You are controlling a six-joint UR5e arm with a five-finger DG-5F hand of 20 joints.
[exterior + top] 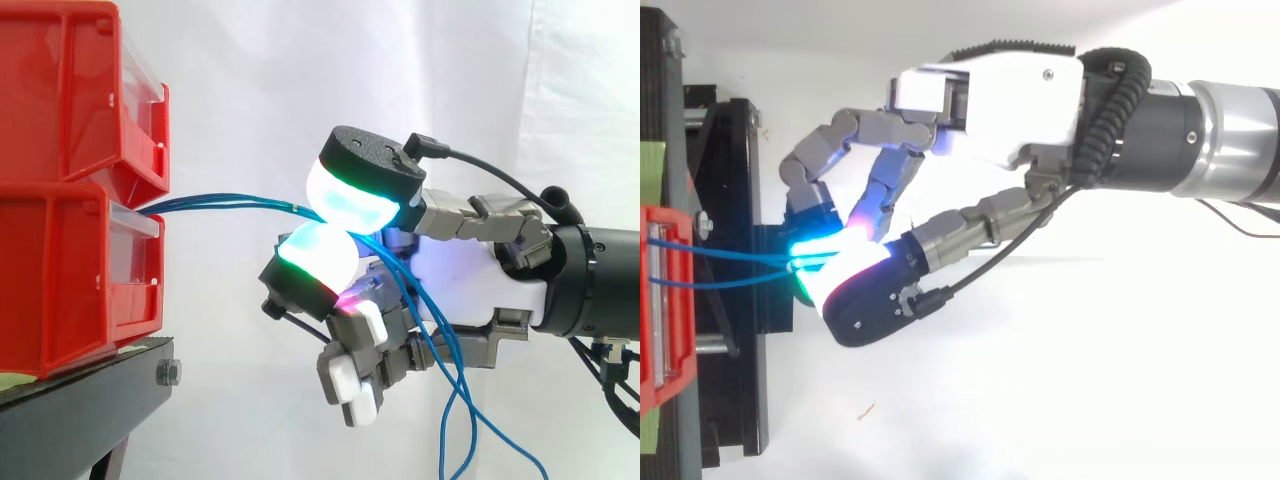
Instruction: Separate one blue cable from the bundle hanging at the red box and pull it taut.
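- Pinches the blue cable (220,199) in the hand (450,270), clamped between two glowing pads (350,195).
- Holds it almost straight out from the red box (60,280); probably close to taut.
- Seems to catch two strands, so separating likely unfinished.

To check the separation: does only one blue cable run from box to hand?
No, two blue cables run from the red box to the hand.
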